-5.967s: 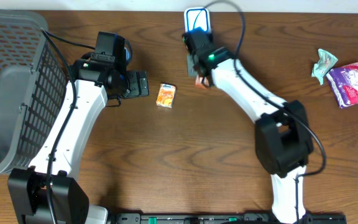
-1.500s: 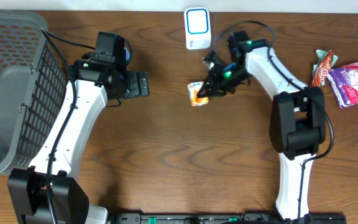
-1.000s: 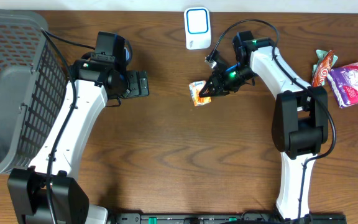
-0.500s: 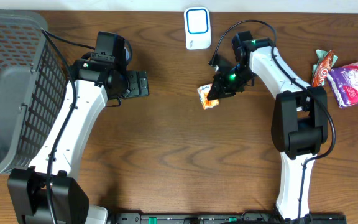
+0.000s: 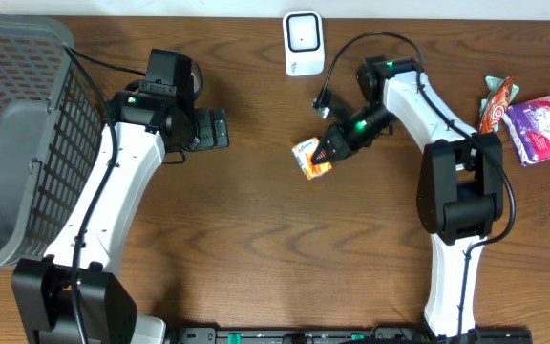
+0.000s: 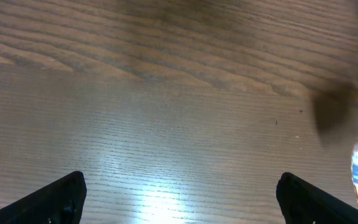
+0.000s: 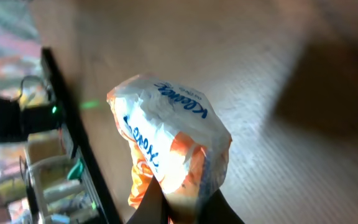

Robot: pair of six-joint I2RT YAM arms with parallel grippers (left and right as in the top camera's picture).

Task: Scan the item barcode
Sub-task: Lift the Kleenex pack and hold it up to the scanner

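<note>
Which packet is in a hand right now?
The orange packet, pinched in the right hand. The purple packet and the red-green wrapper lie loose, far off to the right.

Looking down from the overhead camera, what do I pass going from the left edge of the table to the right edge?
grey basket → left gripper → tissue pack → snack wrapper → purple packet. The white scanner sits directly above the tissue pack in the picture, so it is left out.

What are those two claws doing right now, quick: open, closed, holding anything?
Left gripper: open, holding nothing.
Right gripper: shut on the orange-and-white tissue packet.
</note>
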